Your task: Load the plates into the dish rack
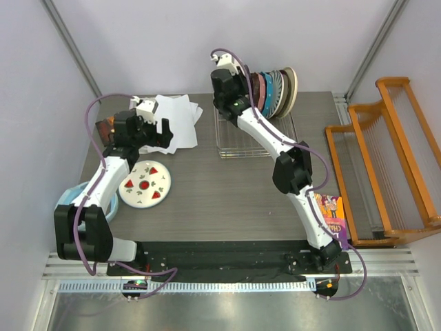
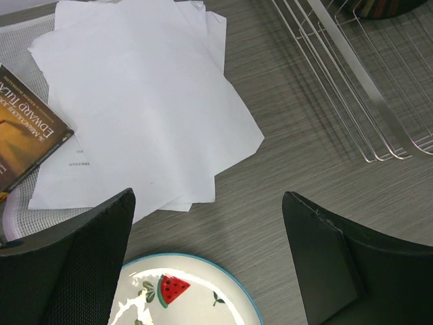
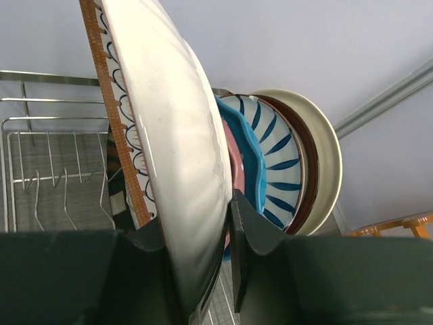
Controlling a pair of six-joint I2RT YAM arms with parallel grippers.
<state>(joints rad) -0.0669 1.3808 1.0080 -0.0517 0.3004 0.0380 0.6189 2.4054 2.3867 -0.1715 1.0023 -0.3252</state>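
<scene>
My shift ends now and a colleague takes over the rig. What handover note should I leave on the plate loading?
Right end effector: shut on the petal-pattern plate, held upright at the dish rack beside the plates already standing in it; seated or not, cannot tell.
Left end effector: open, empty, above the red-fruit plate lying flat on the table.
Done: several plates racked.
Left: release the petal-pattern plate, then rack the red-fruit plate.

The plate (image 3: 176, 156) in my right gripper (image 3: 196, 230) sits just beside the racked plates (image 3: 270, 162) behind it, free slots only at the dish rack (image 1: 231, 145) near end; my left gripper (image 2: 208, 203) hangs over bare table (image 2: 270, 189) between paper (image 2: 149, 101) and strawberry plate (image 2: 189, 291).
</scene>
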